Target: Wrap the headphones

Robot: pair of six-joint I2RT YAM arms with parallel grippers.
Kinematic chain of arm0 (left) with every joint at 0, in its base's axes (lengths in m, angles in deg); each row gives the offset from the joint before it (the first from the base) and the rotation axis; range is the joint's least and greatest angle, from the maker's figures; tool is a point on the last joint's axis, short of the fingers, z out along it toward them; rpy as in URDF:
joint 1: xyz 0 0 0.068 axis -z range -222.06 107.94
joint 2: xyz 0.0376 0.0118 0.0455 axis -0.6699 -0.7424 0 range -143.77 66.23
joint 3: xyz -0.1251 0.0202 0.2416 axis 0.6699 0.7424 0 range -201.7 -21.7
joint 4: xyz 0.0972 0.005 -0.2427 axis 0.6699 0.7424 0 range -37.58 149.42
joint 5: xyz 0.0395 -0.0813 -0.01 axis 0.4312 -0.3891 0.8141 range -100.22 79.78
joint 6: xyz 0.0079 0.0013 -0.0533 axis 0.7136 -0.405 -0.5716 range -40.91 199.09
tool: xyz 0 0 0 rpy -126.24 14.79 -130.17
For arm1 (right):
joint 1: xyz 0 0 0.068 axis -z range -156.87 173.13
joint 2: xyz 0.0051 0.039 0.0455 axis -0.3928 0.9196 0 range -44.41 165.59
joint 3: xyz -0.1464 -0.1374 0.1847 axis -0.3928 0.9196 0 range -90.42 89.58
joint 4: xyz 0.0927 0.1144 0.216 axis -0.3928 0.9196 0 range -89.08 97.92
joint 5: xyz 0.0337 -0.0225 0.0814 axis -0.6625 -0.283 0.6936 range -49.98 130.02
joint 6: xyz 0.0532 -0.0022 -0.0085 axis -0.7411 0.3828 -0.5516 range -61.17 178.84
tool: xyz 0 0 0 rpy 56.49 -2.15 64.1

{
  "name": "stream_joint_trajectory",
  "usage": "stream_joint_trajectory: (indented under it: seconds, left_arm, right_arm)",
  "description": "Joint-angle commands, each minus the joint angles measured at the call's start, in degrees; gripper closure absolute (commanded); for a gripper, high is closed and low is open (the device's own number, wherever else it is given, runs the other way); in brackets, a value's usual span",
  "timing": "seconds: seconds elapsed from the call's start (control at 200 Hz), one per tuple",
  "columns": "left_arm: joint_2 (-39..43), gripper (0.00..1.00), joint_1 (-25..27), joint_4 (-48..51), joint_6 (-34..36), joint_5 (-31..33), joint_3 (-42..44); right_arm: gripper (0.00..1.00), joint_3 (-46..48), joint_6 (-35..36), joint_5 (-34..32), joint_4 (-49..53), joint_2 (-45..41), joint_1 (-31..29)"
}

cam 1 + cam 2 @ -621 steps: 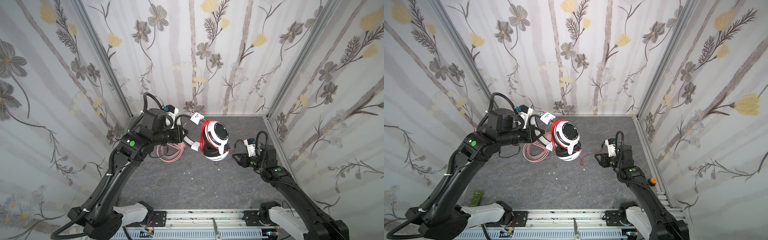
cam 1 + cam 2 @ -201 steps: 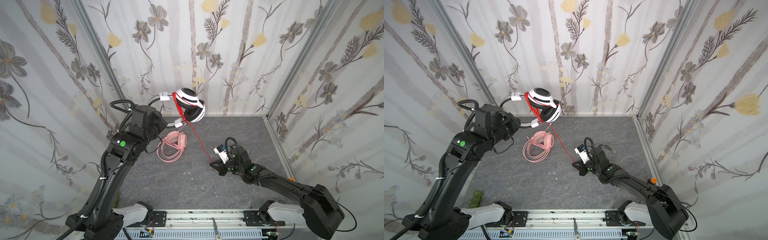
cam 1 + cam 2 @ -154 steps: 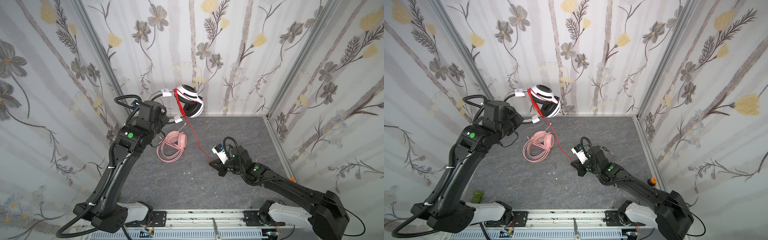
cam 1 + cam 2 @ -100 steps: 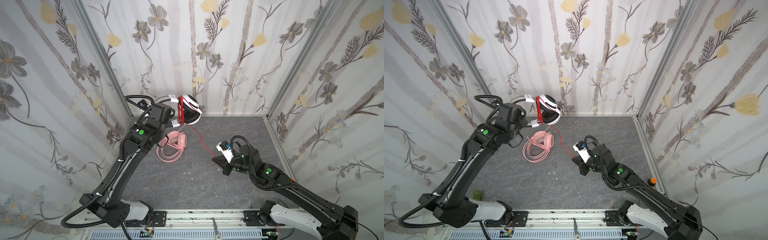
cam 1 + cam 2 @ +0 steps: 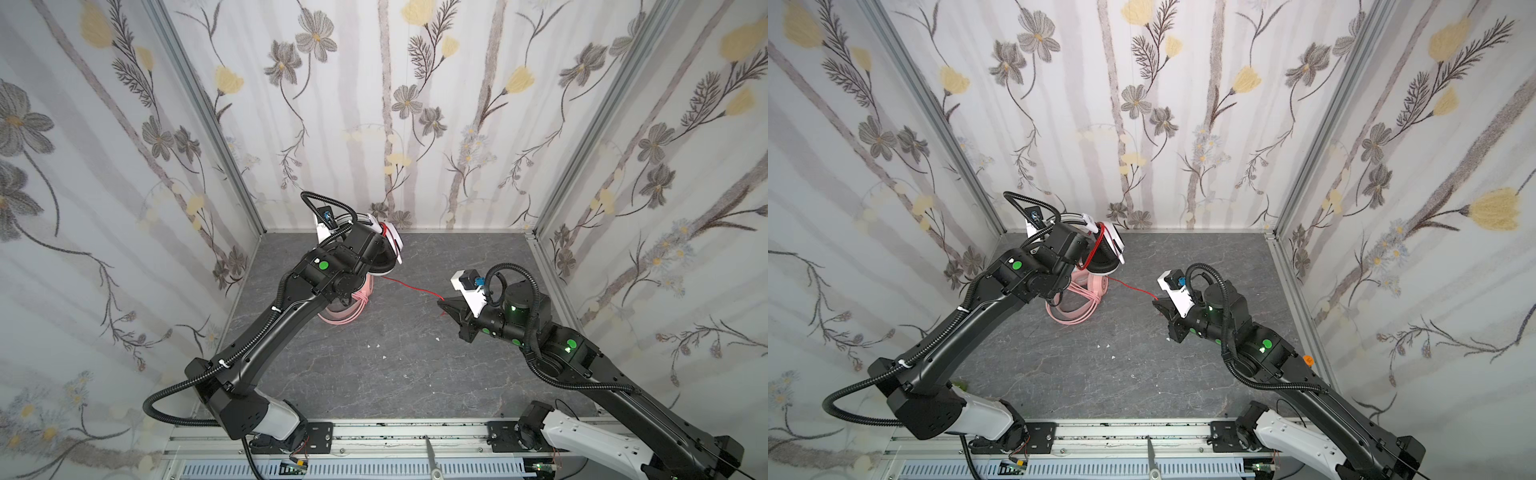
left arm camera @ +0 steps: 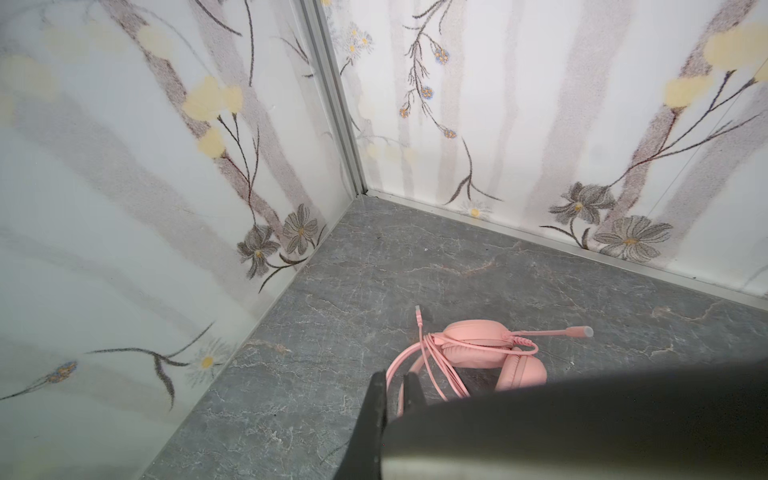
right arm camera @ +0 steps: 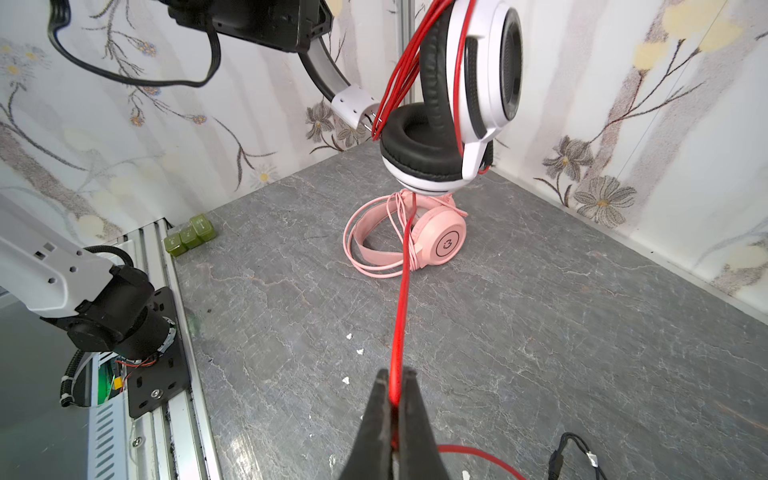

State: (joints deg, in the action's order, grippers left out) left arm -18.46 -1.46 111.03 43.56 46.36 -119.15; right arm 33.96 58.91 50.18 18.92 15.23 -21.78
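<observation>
Evidently mid-wind, the left claw point(image 6: 394, 388) clamps the headband point(image 7: 324, 79) of the white-and-black headphones point(image 7: 469, 83), aloft over the pink headphones point(image 7: 444, 241) lying on the desk point(image 7: 540, 332). The right claw point(image 7: 395, 378) pinches the taut red cord point(image 7: 401, 291), several loops already on. Next likely calls for another turn under tension.

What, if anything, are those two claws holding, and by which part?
Left gripper holds the white-and-black headset by its headband; right gripper pinches its red cord.
</observation>
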Motion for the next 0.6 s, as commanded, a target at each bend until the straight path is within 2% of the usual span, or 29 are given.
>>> stream_joint_trajectory:
  seconds: [0.0,0.25,0.465,0.595]
  left_arm:
    - [-0.71,1.00,0.18,-0.46,-1.86,4.73,-1.85]
    - [-3.76,1.00,0.18,2.66,-7.86,-0.96,-7.99]
    - [-7.17,1.00,0.27,4.10,-9.82,-2.86,-12.68]
    - [-9.82,1.00,0.44,6.02,-9.99,-1.74,-14.97]
  right_arm:
    - [1.00,-0.69,0.54,1.44,-0.68,0.35,-0.80]
    - [1.00,-0.72,0.80,1.94,-1.52,2.54,-7.46]
    - [1.00,-2.59,1.14,2.09,-1.31,4.50,-11.11]
    - [1.00,-4.32,1.80,0.48,-0.33,4.88,-12.61]
